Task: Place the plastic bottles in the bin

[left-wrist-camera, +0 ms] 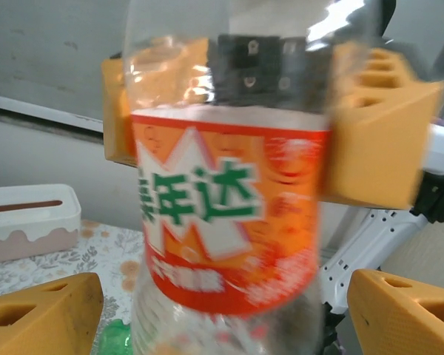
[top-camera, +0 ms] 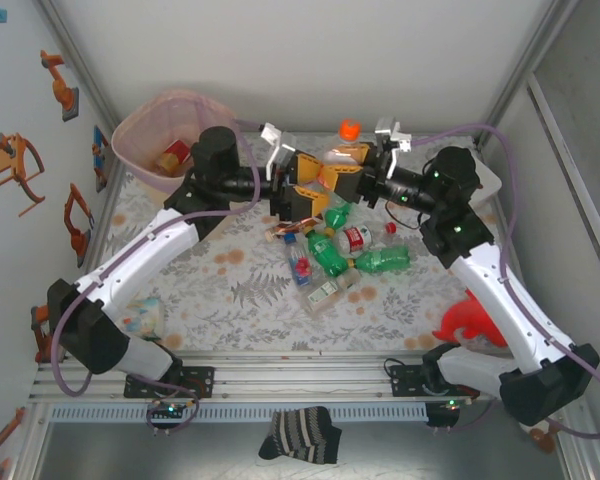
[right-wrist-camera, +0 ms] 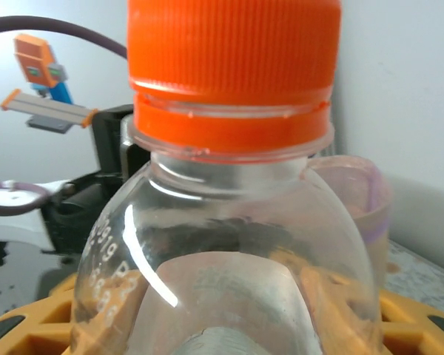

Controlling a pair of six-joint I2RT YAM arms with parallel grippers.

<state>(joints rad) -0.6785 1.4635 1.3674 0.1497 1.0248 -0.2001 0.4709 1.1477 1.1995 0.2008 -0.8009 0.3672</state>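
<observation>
Across the leaf-patterned worktop (top-camera: 230, 300), the near middle lies bare, and walls close in on the left, far and right edges. At its far left corner stands the pink bin (top-camera: 130, 150), beside the left arm's elbow. Both arms meet above the far middle. The right pincer (right-wrist-camera: 222, 325) is clamped on an orange-capped bottle (top-camera: 348, 150). The left pincer (left-wrist-camera: 222, 318) stands wide, its fingers either side of that bottle and clear of it. A pile of bottles (top-camera: 335, 250) lies on the worktop just nearer than the pincers.

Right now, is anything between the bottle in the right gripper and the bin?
Yes. The left gripper, open around the bottle, and its arm lie between it and the bin in the far left corner.
</observation>
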